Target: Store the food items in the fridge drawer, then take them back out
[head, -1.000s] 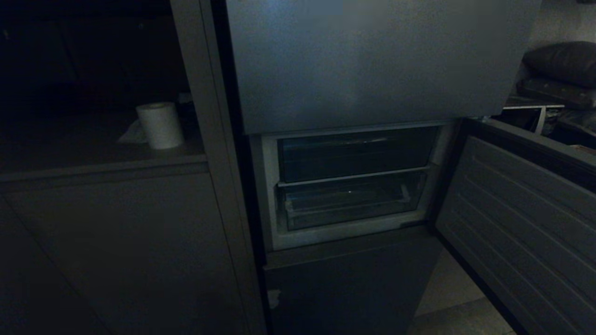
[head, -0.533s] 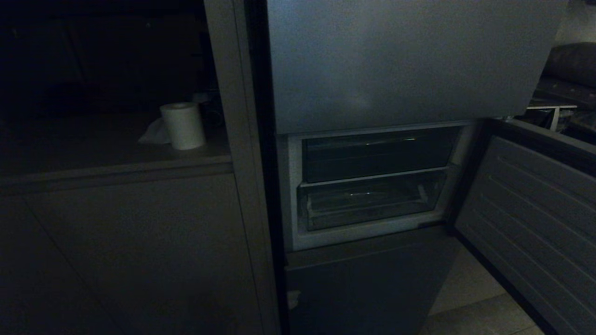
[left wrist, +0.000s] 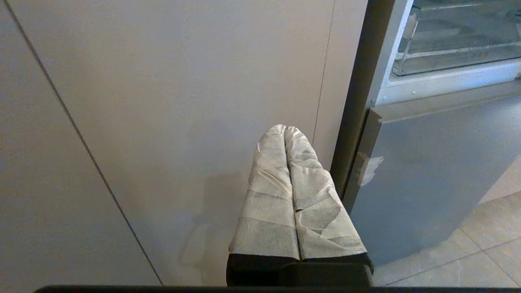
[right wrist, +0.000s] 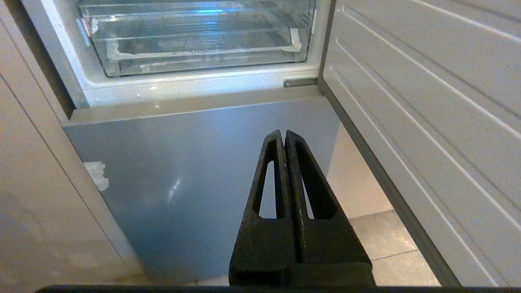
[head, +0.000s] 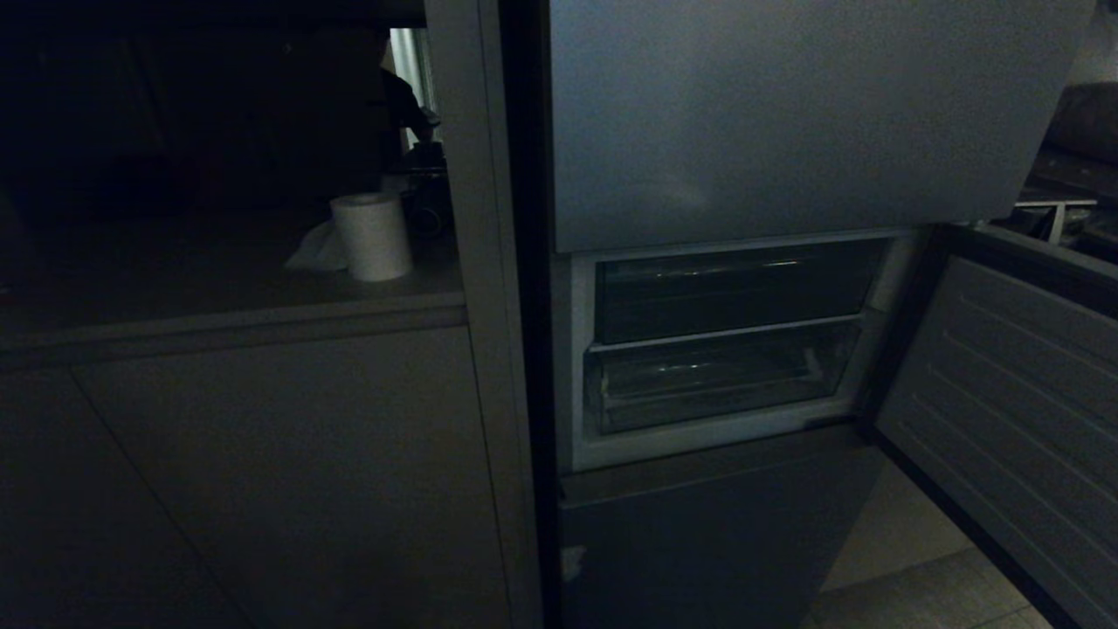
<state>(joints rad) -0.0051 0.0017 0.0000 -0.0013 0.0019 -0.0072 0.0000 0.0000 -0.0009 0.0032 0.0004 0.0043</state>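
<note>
The fridge drawer (head: 716,384) is a clear-plastic bin in the open middle section of the grey-blue fridge, pushed in under a flat shelf; it also shows in the right wrist view as the fridge drawer (right wrist: 195,40) and in the left wrist view as the fridge drawer (left wrist: 456,44). No food items are in view. My left gripper (left wrist: 285,128), wrapped in pale cloth tape, is shut with nothing in it and faces the beige cabinet front. My right gripper (right wrist: 283,133), black, is shut and empty, low before the fridge's bottom door (right wrist: 203,175). Neither arm shows in the head view.
The middle door (head: 1004,411) hangs open to the right. A counter (head: 236,306) at the left carries a white paper roll (head: 371,236). A person's dark sleeve (head: 402,100) shows behind it. Tiled floor (right wrist: 390,240) lies below the door.
The whole head view has shifted: fridge and counter now sit further right in the picture, so the camera has moved. Both arms have moved level, still shut; the drawer has not changed.
</note>
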